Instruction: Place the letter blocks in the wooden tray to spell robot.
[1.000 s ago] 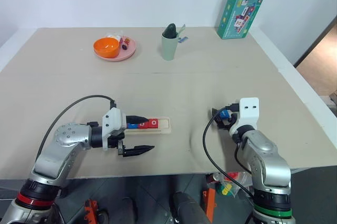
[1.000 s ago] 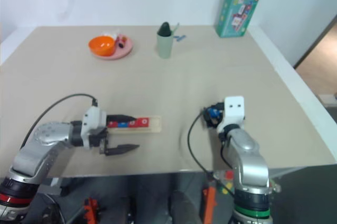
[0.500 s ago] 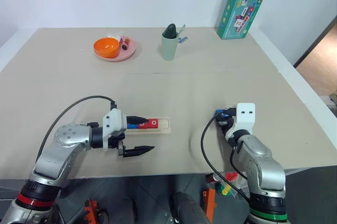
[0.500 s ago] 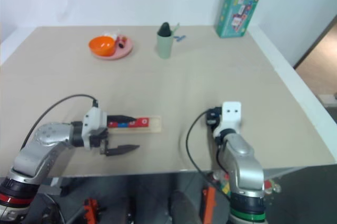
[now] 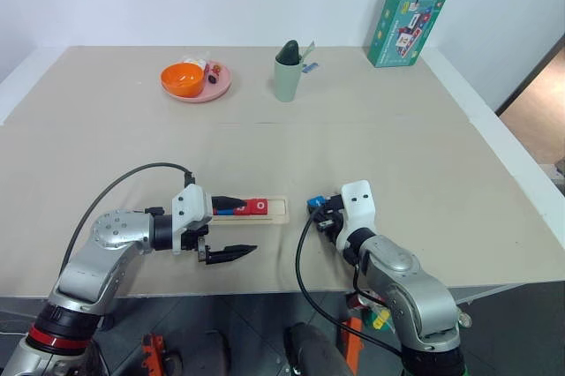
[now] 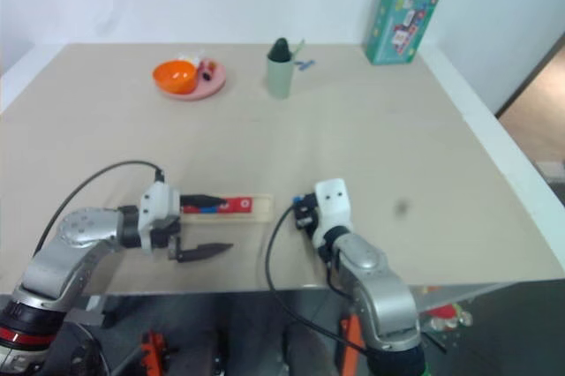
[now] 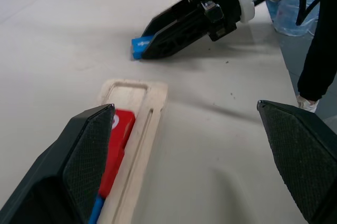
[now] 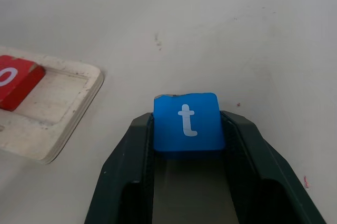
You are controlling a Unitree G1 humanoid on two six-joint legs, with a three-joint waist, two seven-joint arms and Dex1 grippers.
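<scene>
Right gripper point(image 5: 316, 208) has swung in from the right of the frame toward centre — pinching the blue "t" block point(image 8: 188, 120), now near the wooden tray point(image 5: 275, 210)'s empty end slot. Left gripper point(image 5: 231, 228) spread wide beside the tray on the bench point(image 5: 353, 138). Last letter looks ready.

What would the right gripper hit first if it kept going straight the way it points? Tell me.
Probably nothing soon. The right gripper, shut on the blue t block, points across bare table. The wooden tray, its end slot empty beside the red o block, lies off to one side, though depth is unclear.
</scene>
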